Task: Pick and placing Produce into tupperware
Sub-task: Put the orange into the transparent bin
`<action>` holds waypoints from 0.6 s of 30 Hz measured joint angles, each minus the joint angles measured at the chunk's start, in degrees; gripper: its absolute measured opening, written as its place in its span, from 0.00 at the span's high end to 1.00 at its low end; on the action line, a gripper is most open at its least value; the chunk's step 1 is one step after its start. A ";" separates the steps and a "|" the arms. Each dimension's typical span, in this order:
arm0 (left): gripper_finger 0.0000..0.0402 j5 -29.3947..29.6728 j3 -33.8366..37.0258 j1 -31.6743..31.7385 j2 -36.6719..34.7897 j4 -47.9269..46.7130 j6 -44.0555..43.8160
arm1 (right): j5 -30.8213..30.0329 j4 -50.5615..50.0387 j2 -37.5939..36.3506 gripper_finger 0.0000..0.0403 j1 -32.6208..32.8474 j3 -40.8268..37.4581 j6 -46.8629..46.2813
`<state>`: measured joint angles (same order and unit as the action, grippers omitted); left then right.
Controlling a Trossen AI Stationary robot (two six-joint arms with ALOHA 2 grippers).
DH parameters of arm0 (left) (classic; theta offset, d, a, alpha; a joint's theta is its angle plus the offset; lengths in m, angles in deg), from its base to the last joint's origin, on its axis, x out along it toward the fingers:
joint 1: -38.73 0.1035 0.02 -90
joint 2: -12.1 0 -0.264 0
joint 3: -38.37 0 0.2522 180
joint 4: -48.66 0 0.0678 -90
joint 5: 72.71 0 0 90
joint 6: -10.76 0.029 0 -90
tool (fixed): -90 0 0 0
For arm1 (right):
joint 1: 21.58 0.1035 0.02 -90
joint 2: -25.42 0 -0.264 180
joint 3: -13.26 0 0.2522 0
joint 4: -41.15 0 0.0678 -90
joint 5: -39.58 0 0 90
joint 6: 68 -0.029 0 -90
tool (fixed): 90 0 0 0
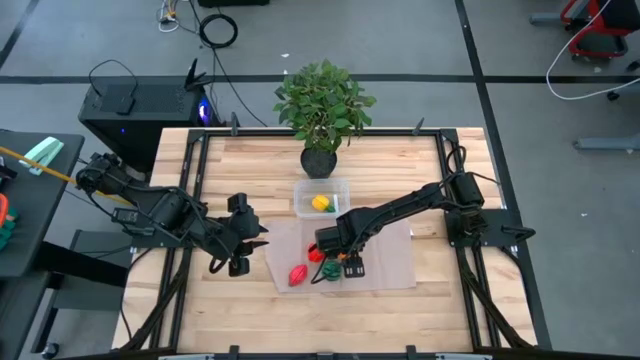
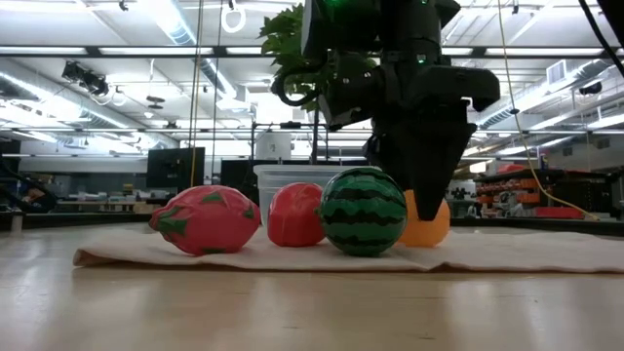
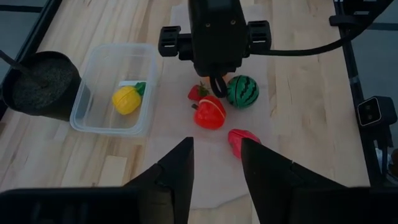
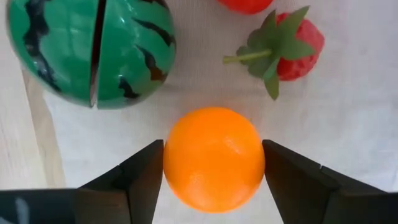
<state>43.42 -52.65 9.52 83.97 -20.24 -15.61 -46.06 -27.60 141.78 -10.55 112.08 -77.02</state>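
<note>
While the right gripper (image 4: 213, 163) stands over the mat (image 1: 385, 258) with its fingers part-open on either side of the orange (image 4: 213, 158), seemingly just at its flanks, a firm hold cannot be confirmed, so the round fruit could squirt out or roll into the watermelon (image 4: 87, 50) close beside it. The tupperware (image 3: 93, 93), near the plant pot (image 3: 40, 84), holds only a yellow fruit (image 3: 124, 99). The left gripper (image 3: 214, 165) waits partly open and empty beside the mat.
</note>
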 joint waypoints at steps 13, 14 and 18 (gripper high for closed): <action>0.65 0.88 0.00 0.05 -0.02 -0.44 0.02 | 0.01 -4.21 -1.78 0.36 0.11 3.31 -0.28; 0.65 1.01 0.00 0.07 -0.02 -0.57 0.02 | 0.00 -4.69 -2.10 0.36 0.11 3.31 -0.43; 0.67 1.09 0.00 0.07 -0.02 -0.98 0.02 | 0.13 -7.37 -4.16 0.36 0.15 3.34 -1.37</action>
<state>44.51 -52.65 9.58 83.95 -21.22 -15.58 -45.92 -34.97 137.62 -10.40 115.42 -78.39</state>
